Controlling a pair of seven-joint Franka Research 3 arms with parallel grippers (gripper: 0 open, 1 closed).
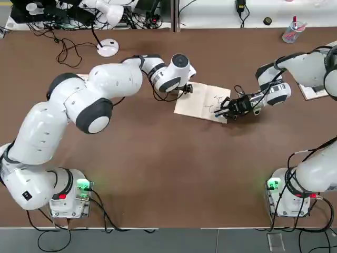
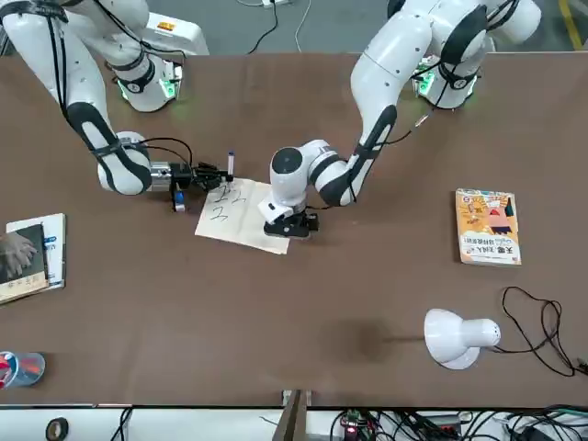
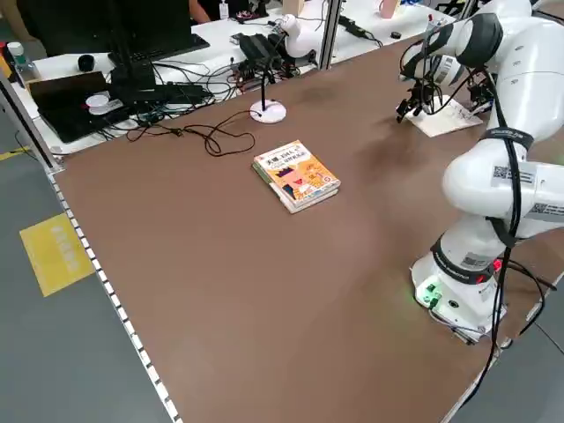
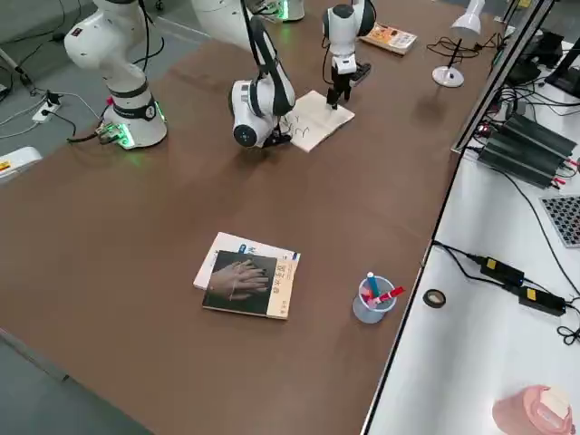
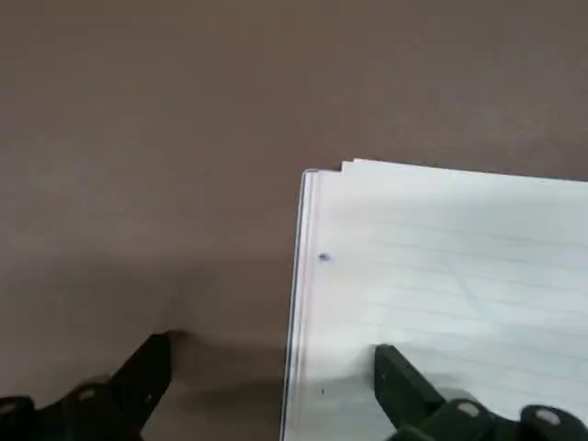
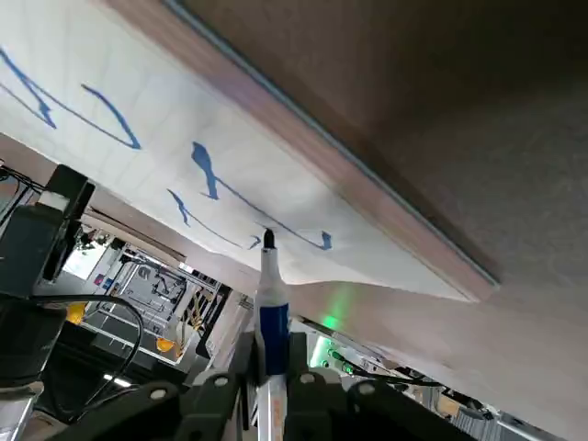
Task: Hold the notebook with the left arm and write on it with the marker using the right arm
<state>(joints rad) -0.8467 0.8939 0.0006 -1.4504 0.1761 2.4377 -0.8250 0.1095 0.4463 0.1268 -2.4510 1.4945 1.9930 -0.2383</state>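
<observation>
The notebook [image 1: 198, 105] lies far off, near the middle. At its left edge, the left gripper [image 5: 276, 347] has fingers apart. At its right, the right gripper [image 6: 272, 354] pinches the marker [image 6: 274, 317]. Some blue marks [image 6: 112, 112] are done; more may be left.

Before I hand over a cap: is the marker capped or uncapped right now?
Uncapped: in the right wrist view, the marker shows its bare dark tip pointing at the notebook's written page.

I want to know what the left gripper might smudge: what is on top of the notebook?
Blue handwritten strokes mark the notebook's page near the marker. The left gripper covers part of the opposite page, hiding whatever lies beneath.
</observation>
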